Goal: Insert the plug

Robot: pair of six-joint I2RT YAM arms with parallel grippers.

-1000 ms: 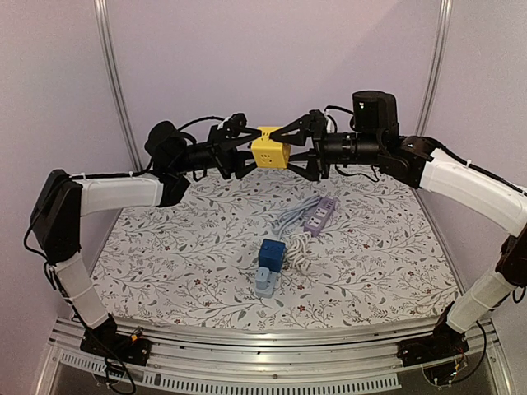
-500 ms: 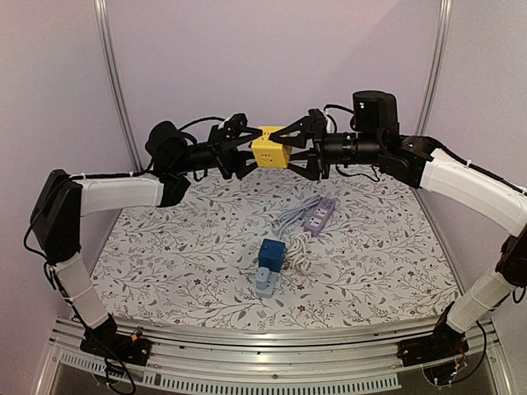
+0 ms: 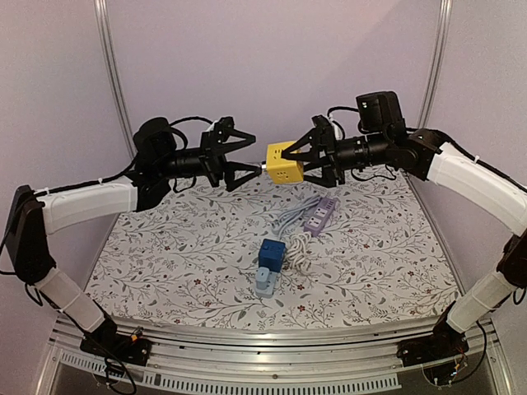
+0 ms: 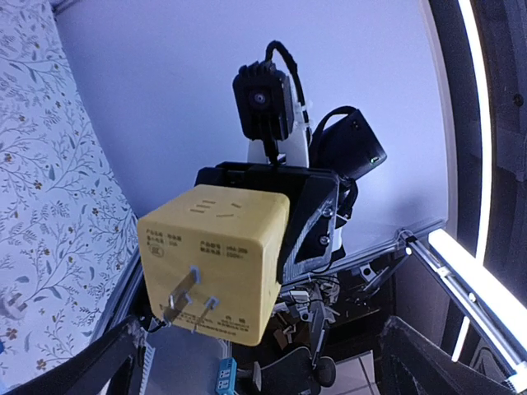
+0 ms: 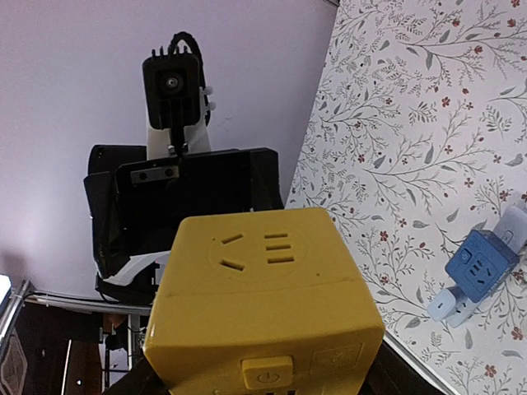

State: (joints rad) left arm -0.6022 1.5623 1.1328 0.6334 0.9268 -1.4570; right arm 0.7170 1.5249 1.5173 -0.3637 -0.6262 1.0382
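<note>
Beside the spread left gripper (image 3: 247, 158), right gripper (image 3: 303, 158) alone pinches the yellow plug (image 3: 284, 163) mid-handover; next call, I'd say, prongs into the power strip (image 3: 319, 216) below.

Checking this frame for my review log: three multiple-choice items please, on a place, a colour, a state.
1. Where is the yellow cube-shaped plastic plug adapter? A in a drawer; B in the air, clasped by the right gripper; C on the floor.
2. What colour is the plastic power strip on the floral tablecloth? A purple; B green; C red.
3. How is the left gripper? A shut on the adapter; B shut, empty; C open, clear of the adapter.
B: fingers clasp it above the cloth. A: purple body. C: spread jaws, gap visible.
</note>
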